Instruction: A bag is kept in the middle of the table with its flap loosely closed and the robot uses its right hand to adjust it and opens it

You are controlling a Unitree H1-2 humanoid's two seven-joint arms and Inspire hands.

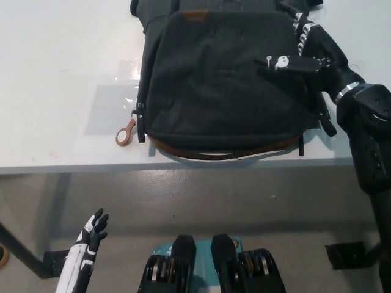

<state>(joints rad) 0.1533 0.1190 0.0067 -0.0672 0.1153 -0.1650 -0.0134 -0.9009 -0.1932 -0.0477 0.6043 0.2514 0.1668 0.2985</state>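
A dark grey bag (223, 79) lies flat in the middle of the white table (61, 73), its flap closed over the front and a brown trim along its near edge. A tan leather loop (126, 133) hangs from its left side onto the table. My black right hand (299, 52) reaches in from the right and hovers over the flap's upper right part, fingers spread and holding nothing. My white left hand (90, 235) hangs below the table edge at lower left, fingers apart.
Black straps (327, 122) trail off the bag's right side near my right forearm (369, 128). The table's front edge (122, 166) runs across the middle of the view, with grey floor and table legs below.
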